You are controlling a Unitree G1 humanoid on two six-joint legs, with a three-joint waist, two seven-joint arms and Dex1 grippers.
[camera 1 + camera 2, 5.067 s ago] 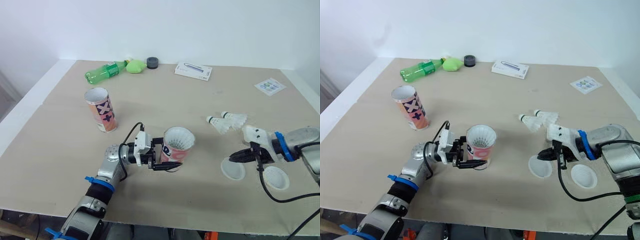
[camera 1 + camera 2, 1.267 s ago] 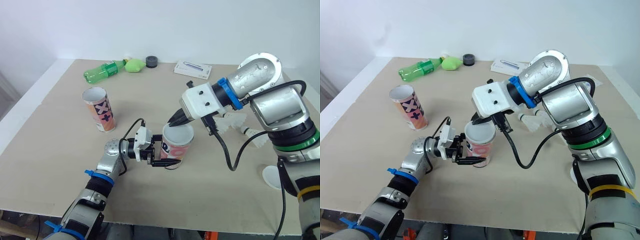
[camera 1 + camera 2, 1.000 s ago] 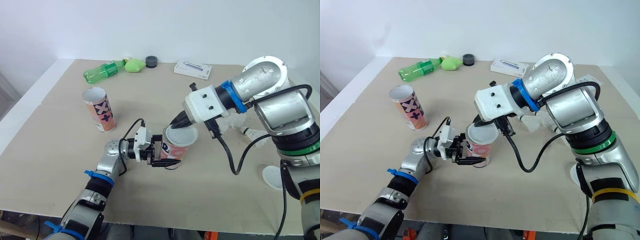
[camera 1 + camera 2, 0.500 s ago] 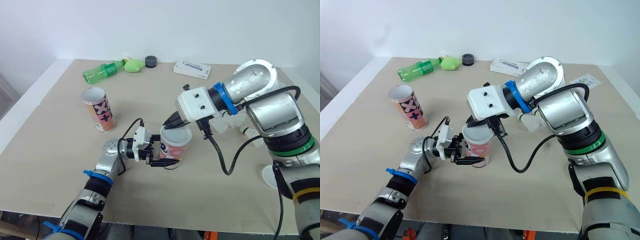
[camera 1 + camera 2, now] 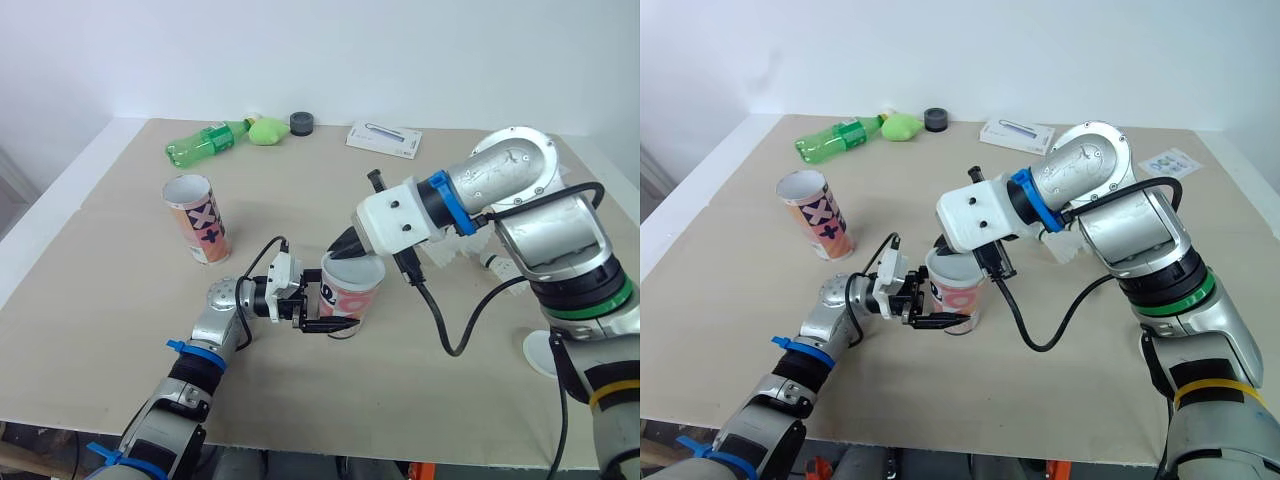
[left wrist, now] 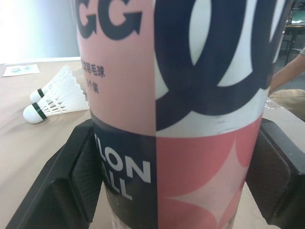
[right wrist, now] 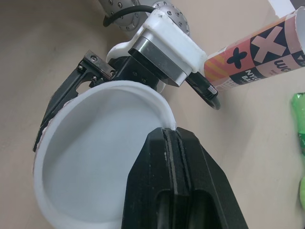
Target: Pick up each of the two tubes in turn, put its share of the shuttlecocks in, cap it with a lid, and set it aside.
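The pink-and-navy cardboard tube [image 5: 352,298] stands clamped between my left gripper's [image 5: 326,309] jaws. Over its mouth sits the white plastic lid [image 7: 95,162], its rim pinched in my right gripper's [image 7: 172,133] closed jaws. I judge capping is underway. Next I press the lid flush, release it, and set the tube aside.

The left arm is extended low and to the right, with the left claw [image 5: 338,305] clamped on either side of the tube [image 5: 355,296]. The right arm is bent in from the right, wrist angled down, with the right claw [image 5: 346,248] pinched tight on the lid [image 7: 95,157].
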